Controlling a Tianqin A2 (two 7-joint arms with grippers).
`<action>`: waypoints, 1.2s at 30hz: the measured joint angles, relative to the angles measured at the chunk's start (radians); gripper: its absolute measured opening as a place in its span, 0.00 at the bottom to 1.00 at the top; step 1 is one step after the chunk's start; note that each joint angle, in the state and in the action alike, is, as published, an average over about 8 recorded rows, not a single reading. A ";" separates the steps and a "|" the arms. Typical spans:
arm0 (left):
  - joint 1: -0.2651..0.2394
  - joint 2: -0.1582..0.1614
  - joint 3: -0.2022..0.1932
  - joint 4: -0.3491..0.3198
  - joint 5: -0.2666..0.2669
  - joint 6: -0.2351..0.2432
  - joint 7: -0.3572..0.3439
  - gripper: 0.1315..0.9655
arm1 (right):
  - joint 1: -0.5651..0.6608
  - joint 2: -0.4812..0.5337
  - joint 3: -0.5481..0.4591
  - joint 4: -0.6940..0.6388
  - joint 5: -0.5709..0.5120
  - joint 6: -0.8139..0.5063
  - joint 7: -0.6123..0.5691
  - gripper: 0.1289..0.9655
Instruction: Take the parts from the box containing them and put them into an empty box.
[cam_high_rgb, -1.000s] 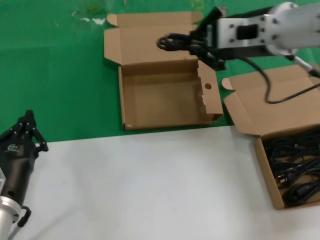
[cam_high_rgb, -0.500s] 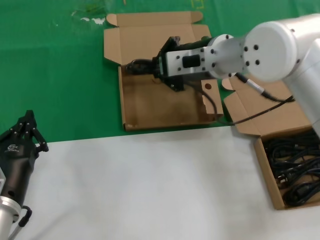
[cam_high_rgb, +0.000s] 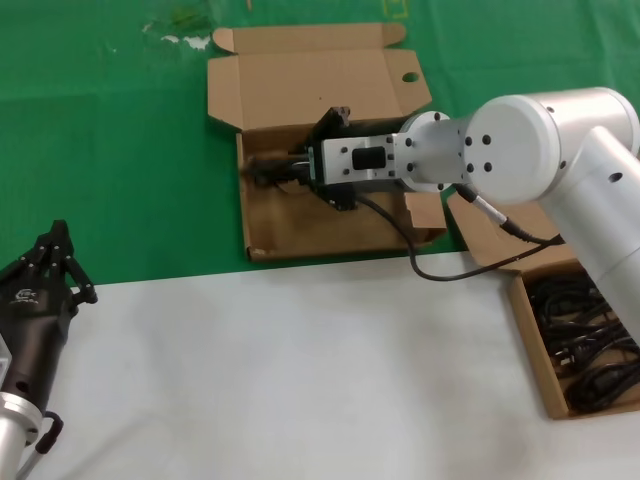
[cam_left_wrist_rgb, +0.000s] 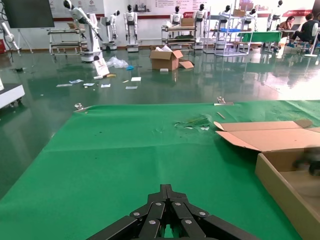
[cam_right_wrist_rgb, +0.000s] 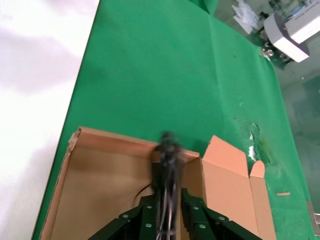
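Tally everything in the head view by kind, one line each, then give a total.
Cardboard boxes: 2 (holed box, box of cables)
Grippers: 2 (left gripper, right gripper)
Cable bundles held: 1 (held bundle)
Cable heaps in a box: 1 (cable heap)
Total: 6

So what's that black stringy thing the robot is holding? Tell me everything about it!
It is a cable bundle: thin black cord gathered into a long, loose bunch. The right tool is shut on one end, holding it roughly level, and the free end sticks out over the inside of the empty box. In the right wrist view it looks blurred. Whether it touches the box floor cannot be told.
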 joint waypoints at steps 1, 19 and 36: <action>0.000 0.000 0.000 0.000 0.000 0.000 0.000 0.01 | -0.004 0.002 0.003 0.006 0.002 0.000 0.004 0.10; 0.000 0.000 0.000 0.000 0.000 0.000 0.000 0.01 | -0.217 0.121 0.212 0.438 0.064 0.029 0.228 0.28; 0.000 0.000 0.000 0.000 0.000 0.000 0.000 0.01 | -0.332 0.119 0.293 0.518 0.116 0.103 0.270 0.63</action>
